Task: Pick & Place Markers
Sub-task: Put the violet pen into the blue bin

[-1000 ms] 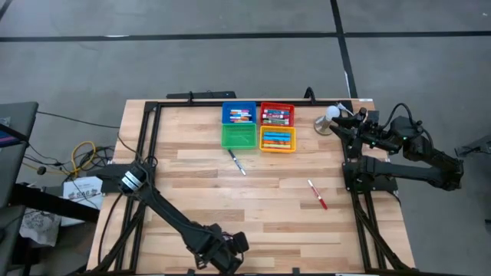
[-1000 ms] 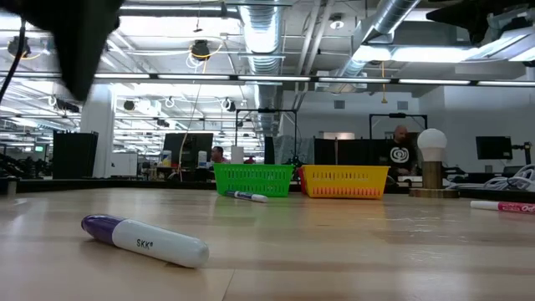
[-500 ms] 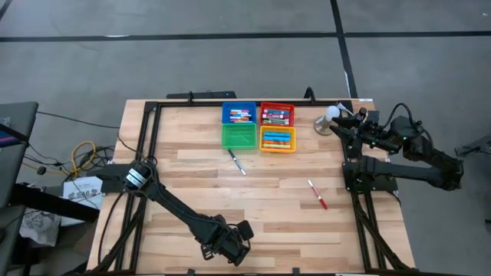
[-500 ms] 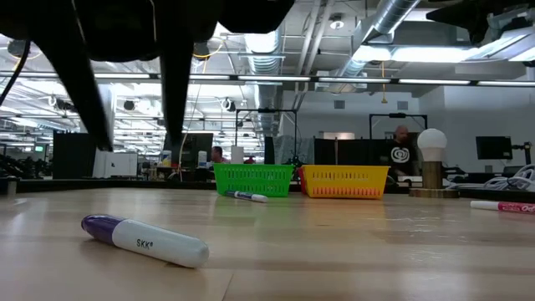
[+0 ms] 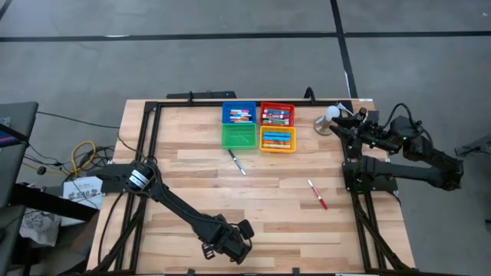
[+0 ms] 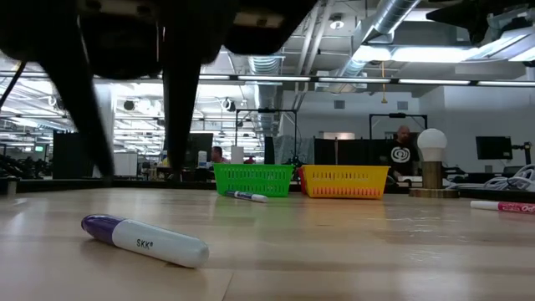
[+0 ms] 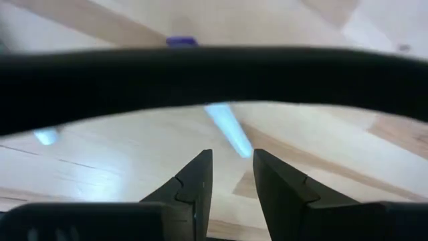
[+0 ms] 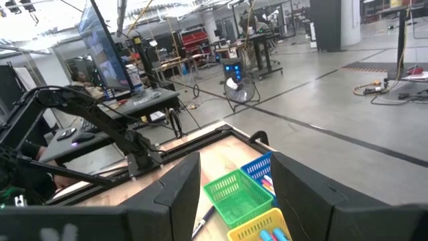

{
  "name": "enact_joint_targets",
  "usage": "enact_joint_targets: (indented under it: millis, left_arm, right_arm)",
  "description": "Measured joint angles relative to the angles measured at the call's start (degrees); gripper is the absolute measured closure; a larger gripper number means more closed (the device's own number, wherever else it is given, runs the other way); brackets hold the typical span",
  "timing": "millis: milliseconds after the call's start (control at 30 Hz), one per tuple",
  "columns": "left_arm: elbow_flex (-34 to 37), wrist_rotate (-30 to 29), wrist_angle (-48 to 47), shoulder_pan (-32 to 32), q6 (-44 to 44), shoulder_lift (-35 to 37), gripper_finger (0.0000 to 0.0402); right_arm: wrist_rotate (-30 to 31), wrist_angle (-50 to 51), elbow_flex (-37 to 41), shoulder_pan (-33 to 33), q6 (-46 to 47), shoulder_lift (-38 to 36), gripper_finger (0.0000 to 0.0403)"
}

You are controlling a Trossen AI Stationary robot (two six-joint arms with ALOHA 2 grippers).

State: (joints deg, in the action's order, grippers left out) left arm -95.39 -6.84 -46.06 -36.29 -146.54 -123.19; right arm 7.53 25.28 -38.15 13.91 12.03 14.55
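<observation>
Markers sit sorted in the bins [image 5: 258, 126]; three lie loose. My left gripper [image 7: 231, 175] has just swung in over the purple-capped marker [image 6: 144, 240], jaws narrowly parted, empty, probably aligning. Right gripper [image 8: 234, 194] waits, open.

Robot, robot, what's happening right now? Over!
Left gripper open, empty, hanging over the purple marker. Right gripper open, parked by the bins. Nothing blocking.
</observation>
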Motion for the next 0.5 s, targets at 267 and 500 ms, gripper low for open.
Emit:
enact_joint_targets:
  millis: [267, 500]
  left_arm:
    - [0.06, 1.30, 0.89, 0.05, -0.44, -1.04, 0.0294]
    - [0.02, 1.38, 0.70, 0.69, -0.44, -1.89, 0.0294]
  right_arm:
    - [-0.02, 0.00, 0.00, 0.00, 0.00, 0.00, 0.0233]
    - [-0.02, -0.01, 0.00, 0.00, 0.00, 0.00, 0.0233]
